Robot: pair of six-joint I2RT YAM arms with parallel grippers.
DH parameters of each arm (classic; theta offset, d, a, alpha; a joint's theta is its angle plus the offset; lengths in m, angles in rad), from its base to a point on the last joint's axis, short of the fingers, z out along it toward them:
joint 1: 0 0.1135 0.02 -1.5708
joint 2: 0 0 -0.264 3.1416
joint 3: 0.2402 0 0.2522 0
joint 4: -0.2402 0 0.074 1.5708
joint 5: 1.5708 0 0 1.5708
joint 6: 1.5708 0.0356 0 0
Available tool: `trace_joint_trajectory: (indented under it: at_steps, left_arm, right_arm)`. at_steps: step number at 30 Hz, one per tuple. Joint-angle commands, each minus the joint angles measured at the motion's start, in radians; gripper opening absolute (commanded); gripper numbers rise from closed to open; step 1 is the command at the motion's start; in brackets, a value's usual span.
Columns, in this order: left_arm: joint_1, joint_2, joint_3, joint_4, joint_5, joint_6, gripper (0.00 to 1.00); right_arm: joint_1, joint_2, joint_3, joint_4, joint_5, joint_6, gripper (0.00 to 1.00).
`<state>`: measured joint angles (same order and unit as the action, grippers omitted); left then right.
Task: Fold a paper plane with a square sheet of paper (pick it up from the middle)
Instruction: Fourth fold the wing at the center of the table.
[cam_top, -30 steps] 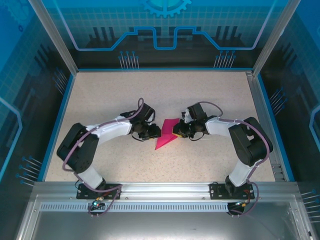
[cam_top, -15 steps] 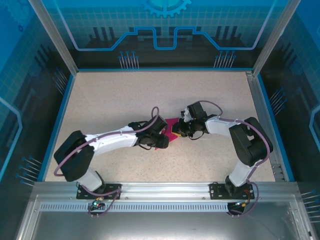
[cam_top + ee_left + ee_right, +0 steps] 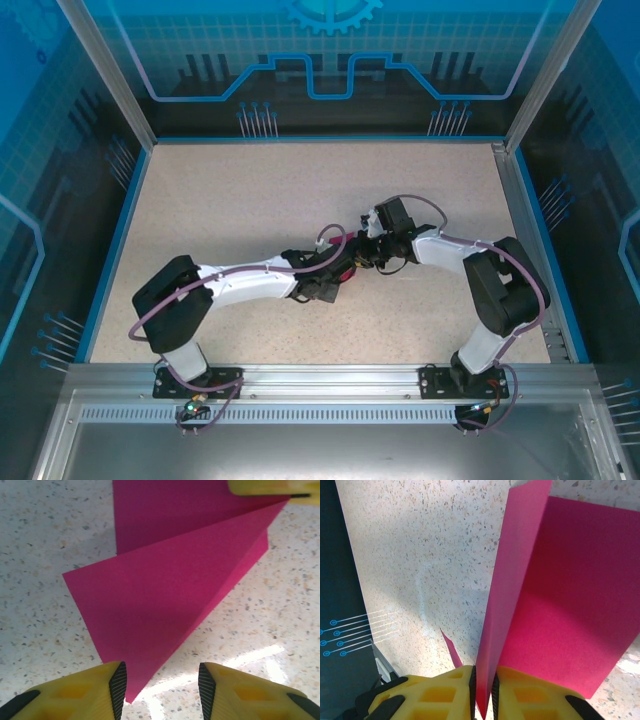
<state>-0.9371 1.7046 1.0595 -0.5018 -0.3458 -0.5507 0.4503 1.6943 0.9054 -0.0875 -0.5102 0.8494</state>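
The right gripper (image 3: 482, 680) has its jaws pressed together on one flap of the folded pink paper (image 3: 560, 620), which lies near the middle of the table (image 3: 250, 200). The left gripper (image 3: 160, 685) is low over the paper's pointed corner, its jaws apart, and this corner sits between the two fingers.
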Motion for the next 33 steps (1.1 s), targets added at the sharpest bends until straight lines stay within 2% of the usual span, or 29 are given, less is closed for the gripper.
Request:
trace_joint_trajectory:
  at_steps: [1,14,24,26,28,33]
  left_arm:
    - [-0.014,0.019,0.020,-0.039,-0.088,-0.013,0.44]
    - [-0.032,0.065,0.025,-0.017,-0.123,0.001,0.43]
    - [-0.044,0.075,0.029,-0.022,-0.154,0.001,0.35]
    - [-0.050,0.070,0.034,-0.030,-0.169,-0.002,0.37]
    - [-0.059,0.062,0.035,-0.035,-0.190,-0.003,0.43]
    - [-0.085,0.033,0.027,-0.013,-0.214,0.007,0.47]
  right_arm:
    - [-0.012,-0.015,0.026,-0.023,-0.022,0.001,0.19]
    - [-0.012,-0.009,0.039,-0.029,-0.029,0.002,0.20]
    - [-0.012,-0.007,0.048,-0.044,-0.027,-0.003,0.20]
    - [-0.011,-0.004,0.049,-0.046,-0.025,-0.005,0.20]
    - [-0.009,-0.002,0.048,-0.046,-0.027,-0.005,0.20]
    - [-0.010,-0.002,0.049,-0.046,-0.024,-0.005,0.21]
